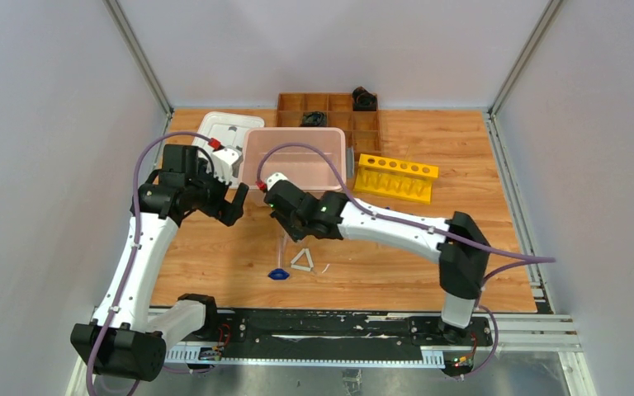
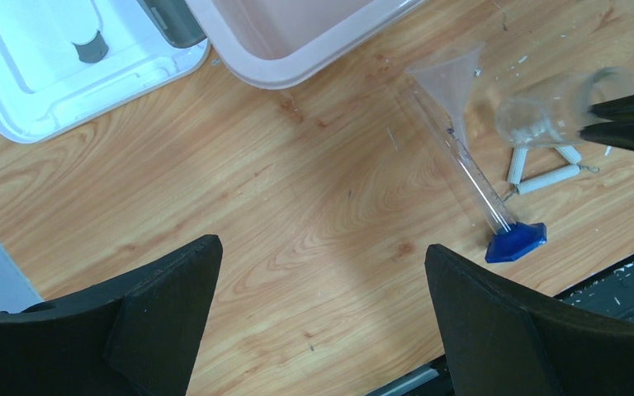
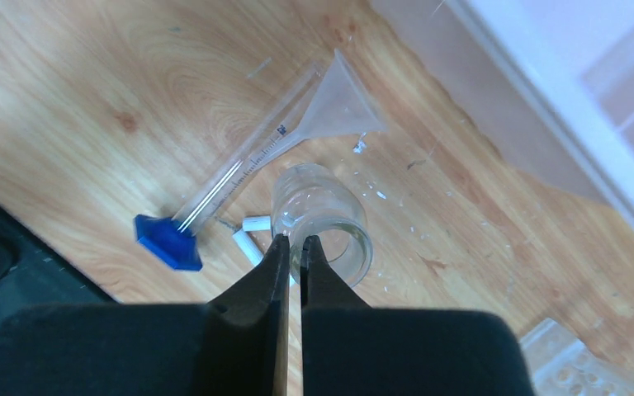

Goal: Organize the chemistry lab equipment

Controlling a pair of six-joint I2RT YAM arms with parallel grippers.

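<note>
On my table [image 1: 215, 247], a compartment tray [image 1: 293, 102] sits at the far edge. Directly in front of it is a tub [image 1: 297, 161], with a lid [image 1: 224, 130] lying just beside it on the left and a tube rack [image 1: 396, 177] near it on the right. Before the tub, a measuring cylinder [image 2: 466, 165] lies flat, its base toward me. A funnel [image 2: 450, 76] lies along the cylinder's far end, touching it. A triangle [image 2: 549, 178] lies just right of the cylinder, near its base. My right gripper [image 3: 295, 241] pinches a beaker [image 3: 322, 216] by the rim, over the triangle.

lab test cell: grey walls [image 1: 41, 124], aluminium posts [image 1: 139, 56], wood table [image 1: 462, 157]
</note>
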